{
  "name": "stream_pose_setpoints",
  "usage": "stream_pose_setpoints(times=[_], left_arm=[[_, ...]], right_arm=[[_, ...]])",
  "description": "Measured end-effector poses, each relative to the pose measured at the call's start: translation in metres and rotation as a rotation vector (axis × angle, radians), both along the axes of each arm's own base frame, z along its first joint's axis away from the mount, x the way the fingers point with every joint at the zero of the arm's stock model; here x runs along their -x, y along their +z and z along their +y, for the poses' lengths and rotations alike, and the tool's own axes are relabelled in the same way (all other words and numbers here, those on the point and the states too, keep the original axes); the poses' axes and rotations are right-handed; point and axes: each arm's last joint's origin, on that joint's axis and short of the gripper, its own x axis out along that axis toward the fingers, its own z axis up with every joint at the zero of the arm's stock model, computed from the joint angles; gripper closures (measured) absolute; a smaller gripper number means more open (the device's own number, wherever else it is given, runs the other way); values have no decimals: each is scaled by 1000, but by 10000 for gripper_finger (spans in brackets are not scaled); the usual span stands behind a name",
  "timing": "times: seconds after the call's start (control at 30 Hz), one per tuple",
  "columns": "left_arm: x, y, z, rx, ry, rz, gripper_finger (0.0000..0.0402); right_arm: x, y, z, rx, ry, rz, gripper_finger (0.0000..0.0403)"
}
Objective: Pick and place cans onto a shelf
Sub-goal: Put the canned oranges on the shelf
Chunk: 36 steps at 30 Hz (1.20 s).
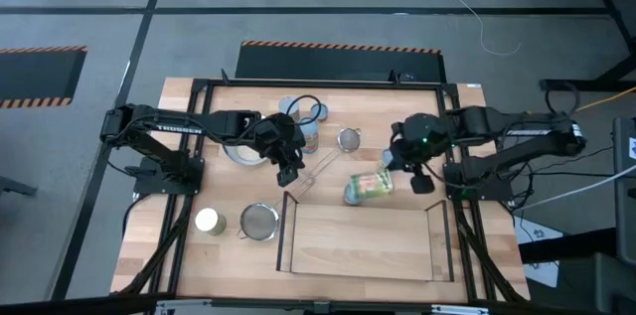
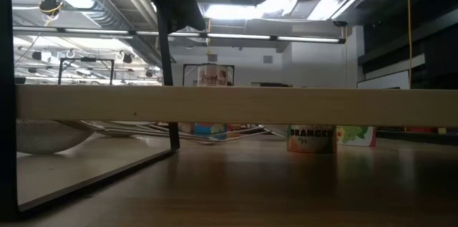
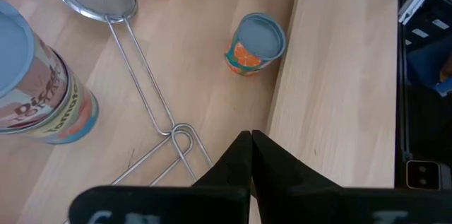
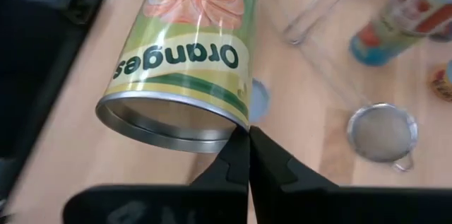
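1. Plainly, the clearest writing is on the green-labelled can [image 4: 185, 47] in the right wrist view: "Oranges", in dark letters on a pale band, with orange fruit pictured above. In the high view this can [image 1: 372, 185] appears tipped on its side, near the shelf's far edge.
2. The right gripper [image 4: 248, 155] has its fingers pressed together at the rim of that can's end; whether the can is pinched or only touched I cannot tell.
3. From the low view, a small can [image 2: 312, 139] stands upright on the table beyond the shelf [image 2: 236, 106], its label reading "ORANGES".
4. The left wrist view shows a small can [image 3: 255, 43] with orange slices on its label and a pale blue-grey top, standing just beside the shelf's [image 3: 339, 90] edge.
5. A taller can [image 3: 39, 83] stands near a wire-mesh strainer [image 3: 106, 12]; its label lettering is too blurred to read.
6. The left gripper [image 3: 251, 155] is closed on nothing, above the table by the shelf.
7. One white-topped can [image 1: 209, 221] stands alone near the table's left front.
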Motion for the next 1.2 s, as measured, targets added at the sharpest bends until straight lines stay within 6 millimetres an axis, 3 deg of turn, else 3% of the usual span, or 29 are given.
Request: stream_pose_setpoints(times=[0.2,0.4,0.6,0.87,1.2], left_arm=[[0,0,-5,-18,-3,1,401],[0,0,-12,-26,-19,1,401],[0,0,-14,-31,-21,1,401],[0,0,-14,-52,-40,-2,401],[0,0,-14,-67,-57,-5,401]], right_arm=[[1,7,22,-113,-44,260,403],[-4,-15,39,-268,-132,602,403],[-14,-39,48,-302,-254,921,403],[-36,-67,54,-288,-306,1051,403],[-50,-87,57,-261,-338,1130,403]])
